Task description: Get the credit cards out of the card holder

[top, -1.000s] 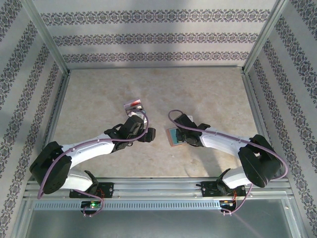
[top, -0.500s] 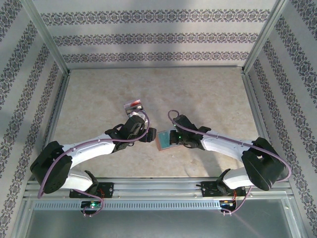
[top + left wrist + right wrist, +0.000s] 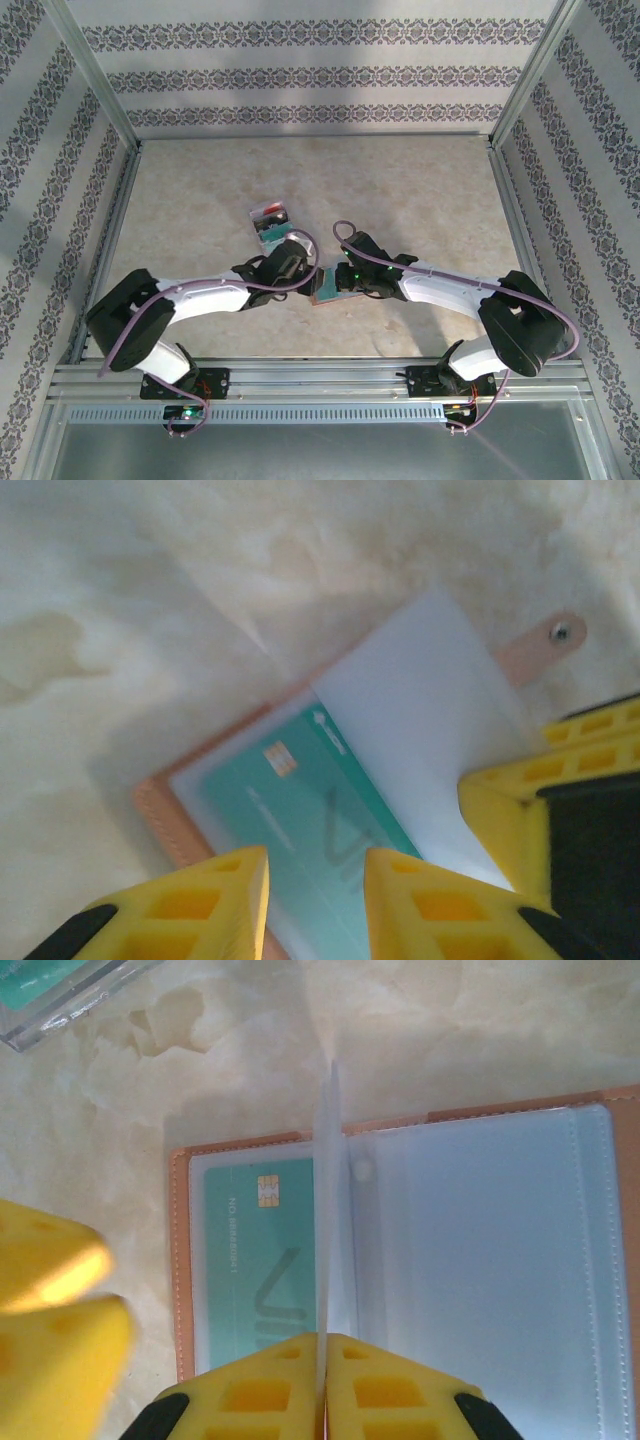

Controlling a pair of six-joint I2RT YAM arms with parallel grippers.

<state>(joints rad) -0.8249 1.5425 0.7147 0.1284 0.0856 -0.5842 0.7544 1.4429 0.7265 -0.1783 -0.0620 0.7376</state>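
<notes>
The card holder lies open on the table between my two grippers; it has a brown leather rim and clear inner sleeves. A teal credit card with a gold chip sits in its left pocket, also seen as the teal card in the left wrist view. My right gripper is shut on a clear sleeve page, holding it upright on edge. My left gripper hovers over the teal card, jaws narrowly apart, the card showing in the gap. A snap tab sticks out of the holder.
A clear plastic case of colourful cards lies just behind the left gripper, its clear edge at the top left of the right wrist view. Metal frame rails run along the near edge. Patterned walls enclose the table.
The right gripper has brought the card holder leftward. The left arm has reached right and down to it, and its jaws have narrowed from wide open.
</notes>
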